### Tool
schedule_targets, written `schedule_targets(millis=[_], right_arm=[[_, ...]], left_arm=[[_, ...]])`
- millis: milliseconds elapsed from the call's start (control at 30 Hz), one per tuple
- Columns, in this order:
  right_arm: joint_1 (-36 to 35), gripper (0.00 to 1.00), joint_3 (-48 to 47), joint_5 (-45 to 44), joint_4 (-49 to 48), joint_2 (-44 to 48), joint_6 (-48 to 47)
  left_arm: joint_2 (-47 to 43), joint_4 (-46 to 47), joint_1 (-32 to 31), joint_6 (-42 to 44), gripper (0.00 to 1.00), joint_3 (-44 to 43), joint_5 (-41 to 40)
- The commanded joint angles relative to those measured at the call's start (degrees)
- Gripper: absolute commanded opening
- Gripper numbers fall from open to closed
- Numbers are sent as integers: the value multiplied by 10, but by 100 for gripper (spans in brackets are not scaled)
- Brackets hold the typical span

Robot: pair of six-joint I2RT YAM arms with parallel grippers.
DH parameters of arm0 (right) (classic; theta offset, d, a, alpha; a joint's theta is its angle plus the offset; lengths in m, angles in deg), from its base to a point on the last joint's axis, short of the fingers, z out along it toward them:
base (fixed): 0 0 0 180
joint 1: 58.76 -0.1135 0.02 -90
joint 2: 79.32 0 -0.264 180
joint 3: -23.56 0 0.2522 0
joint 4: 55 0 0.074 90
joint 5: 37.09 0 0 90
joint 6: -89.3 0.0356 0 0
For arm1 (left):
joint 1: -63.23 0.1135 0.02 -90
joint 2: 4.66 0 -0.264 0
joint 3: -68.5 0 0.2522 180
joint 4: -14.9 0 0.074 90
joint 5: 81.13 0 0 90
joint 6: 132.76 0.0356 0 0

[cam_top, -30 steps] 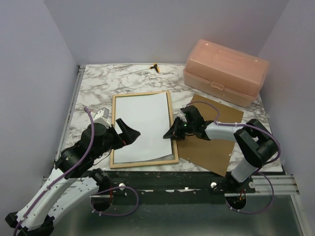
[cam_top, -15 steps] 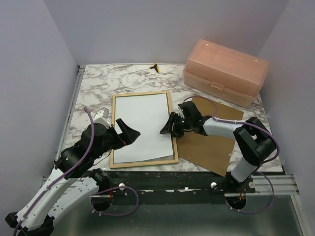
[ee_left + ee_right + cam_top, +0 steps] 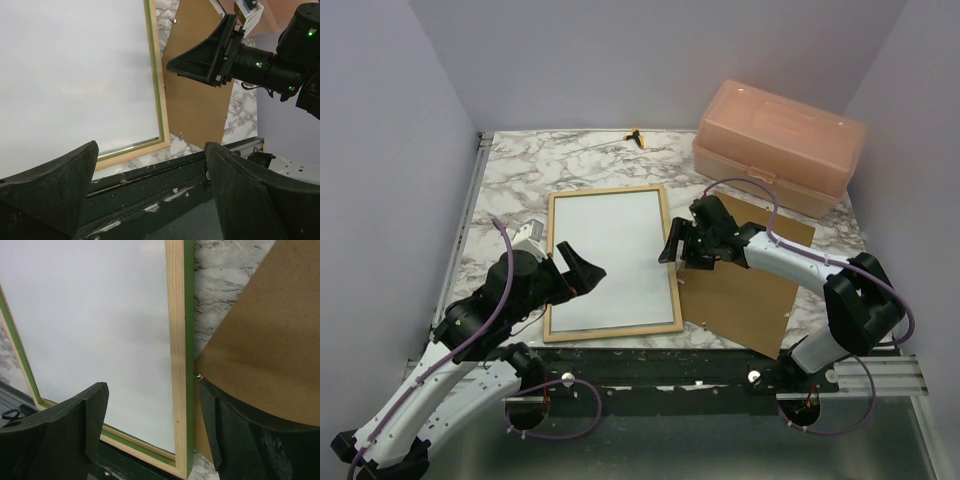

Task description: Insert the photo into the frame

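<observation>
Frame lies flat on the marble table, bare-wood back up, with a thin green edge showing along the rails. We take it as our landmark.

Photo: inside the frame, plain white side up. It fills the opening from rail to rail and lies flat as far as we can see.

Right gripper: over the frame's right rail, about midway along it. Its jaws are spread wide, one finger on the photo side of the rail and one on the outer side, with nothing pinched between them. We cannot tell whether the fingertips touch the rail.

Left gripper: above the photo, just inside the frame's left rail and toward its near end. Jaws spread, nothing between them. It looks clear of the paper.

Brown backing panel: on the table outside the frame's right rail, turned at an angle to it. One corner, with a small metal tab, meets the rail's green edge.

Peach plastic box: lid closed, well beyond the frame's far right corner.

Small yellow object: beyond the frame's far rail, too small to identify.
</observation>
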Motion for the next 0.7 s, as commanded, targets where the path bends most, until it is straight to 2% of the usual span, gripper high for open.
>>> schedule_targets(millis=[0,167,367,667], right_arm=[[14,80,9,-32,57,9,-27],[23,75,51,7,48,19,-26],[23,60,102,71,9,29,-16],[13,52,102,109,-19,-4,-8]], left_arm=[[6,8,2,4,91,4,16],[4,6,2,6,91,3,14],[8,12,2,7,92,7,16],[11,14,2,9,92,11,20]])
